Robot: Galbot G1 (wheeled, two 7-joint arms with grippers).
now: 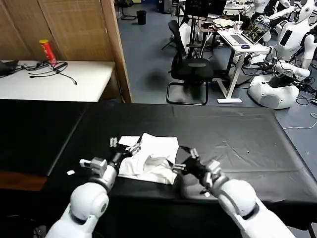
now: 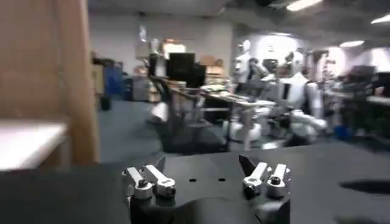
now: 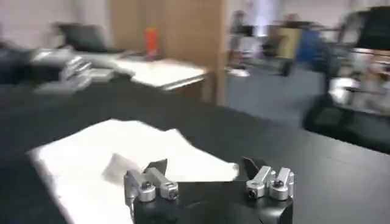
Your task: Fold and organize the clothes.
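Left gripper (image 2: 204, 167) jaws wide, holding nothing, at left edge of T-shirt (image 1: 151, 157). Right gripper (image 3: 207, 167) jaws wide, empty, just beside T-shirt's right edge. T-shirt lies crumpled, roughly folded, on black table (image 1: 233, 139), between both grippers, near table's front edge.

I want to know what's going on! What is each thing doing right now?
T-shirt: loosely folded, rumpled, lying on the black table.
Left gripper: jaws open, at the shirt's left edge.
Right gripper: jaws open, at the shirt's right edge.
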